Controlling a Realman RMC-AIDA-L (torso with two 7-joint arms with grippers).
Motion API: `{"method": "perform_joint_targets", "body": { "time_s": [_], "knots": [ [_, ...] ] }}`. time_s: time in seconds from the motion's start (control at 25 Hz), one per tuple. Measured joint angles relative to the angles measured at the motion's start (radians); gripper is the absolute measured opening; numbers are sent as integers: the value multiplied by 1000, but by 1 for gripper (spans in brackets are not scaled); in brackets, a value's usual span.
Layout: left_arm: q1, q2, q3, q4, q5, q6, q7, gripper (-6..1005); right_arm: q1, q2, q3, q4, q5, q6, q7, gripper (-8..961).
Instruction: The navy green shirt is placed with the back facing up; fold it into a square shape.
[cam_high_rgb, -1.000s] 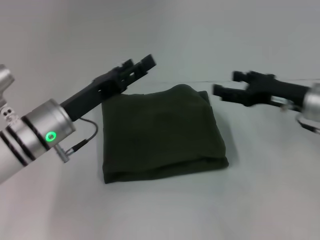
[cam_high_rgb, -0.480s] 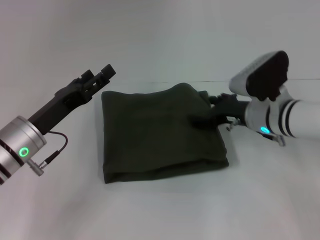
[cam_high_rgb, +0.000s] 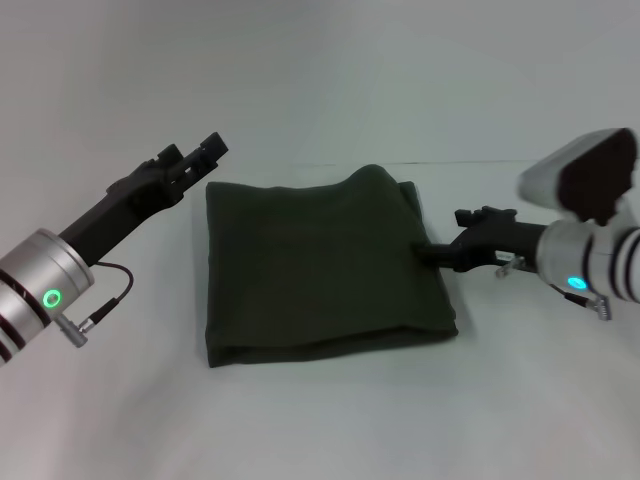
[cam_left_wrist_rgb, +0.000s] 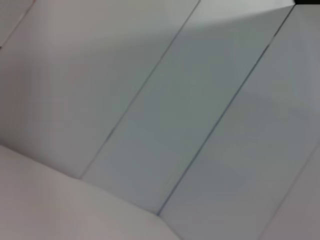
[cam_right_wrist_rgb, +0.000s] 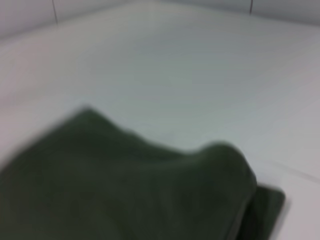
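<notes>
The navy green shirt (cam_high_rgb: 320, 265) lies folded into a roughly square, layered block in the middle of the white table, plain side up, with no letters showing. My left gripper (cam_high_rgb: 205, 150) hovers just beyond the shirt's far left corner, apart from the cloth. My right gripper (cam_high_rgb: 432, 250) is low at the shirt's right edge, its tip at the cloth's side. The right wrist view shows the shirt (cam_right_wrist_rgb: 125, 185) close up, with a raised fold and a lower layer sticking out. The left wrist view shows only pale panels.
The white table (cam_high_rgb: 330, 420) stretches around the shirt on all sides. A pale wall (cam_high_rgb: 330, 70) stands right behind it. A black cable (cam_high_rgb: 110, 290) hangs from my left wrist above the table.
My left arm pulled back to the left, off the shirt's far edge. My right arm reached over the shirt's right part, then drew back to its right edge. The shirt has not moved.
</notes>
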Motion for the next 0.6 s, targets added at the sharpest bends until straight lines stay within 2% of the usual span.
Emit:
{"method": "perform_joint_targets", "body": {
  "time_s": [0.12, 0.16, 0.2, 0.28, 0.44, 0.52, 0.6],
  "knots": [
    [-9, 4, 2, 2, 1, -37, 2, 934, -57, -4, 29, -95, 49, -110, 36, 905],
    [-13, 6, 3, 3, 2, -51, 5, 934, -92, -6, 67, -150, 92, -201, 44, 905],
    [-16, 8, 4, 4, 3, -66, 11, 935, -92, -6, 67, -150, 92, -201, 44, 905],
    [-26, 13, 5, 12, 16, -110, 55, 935, -113, -10, 112, -173, 132, -300, 31, 906],
    [-37, 23, 12, 20, 55, -111, 132, 935, -124, -19, 206, -164, 163, -456, -52, 906],
    [-44, 36, 34, 38, 121, -87, 189, 935, -125, -32, 215, -156, 150, -514, -91, 906],
    [-53, 54, 77, 75, 243, -45, 222, 935, -122, -44, 207, -151, 114, -565, -117, 906]
  ]
}}
